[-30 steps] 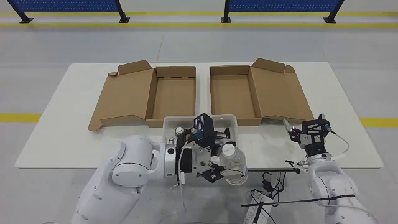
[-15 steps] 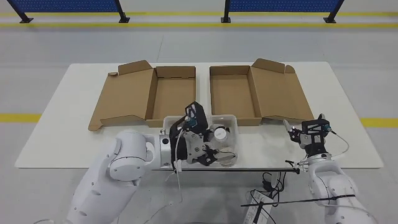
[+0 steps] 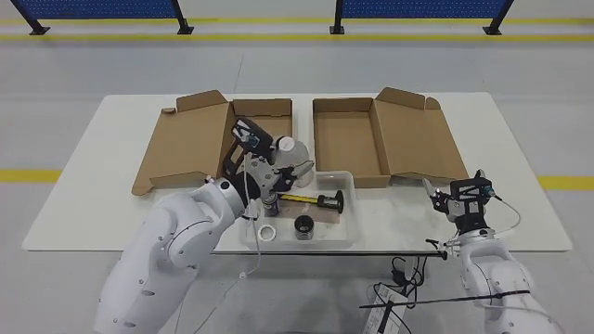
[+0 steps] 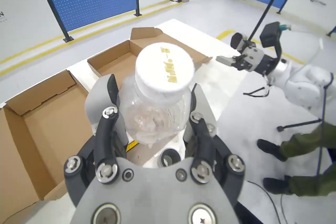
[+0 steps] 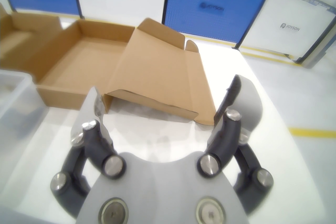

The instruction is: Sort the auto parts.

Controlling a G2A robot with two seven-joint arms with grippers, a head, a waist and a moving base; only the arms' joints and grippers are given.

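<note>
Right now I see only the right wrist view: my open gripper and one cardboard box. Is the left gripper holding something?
Observer: Yes. The left gripper is shut on a clear bottle with a white cap.
Operator: Where is it, please?
Observer: In the top view it is over the near corner of the left cardboard box, beside the plastic bin.
Operator: What is in the bin?
Observer: A black ring, a white ring and a yellow-and-black tool.

Left box (image 3: 255,132) and right box (image 3: 343,144) lie behind the bin (image 3: 352,213).
</note>
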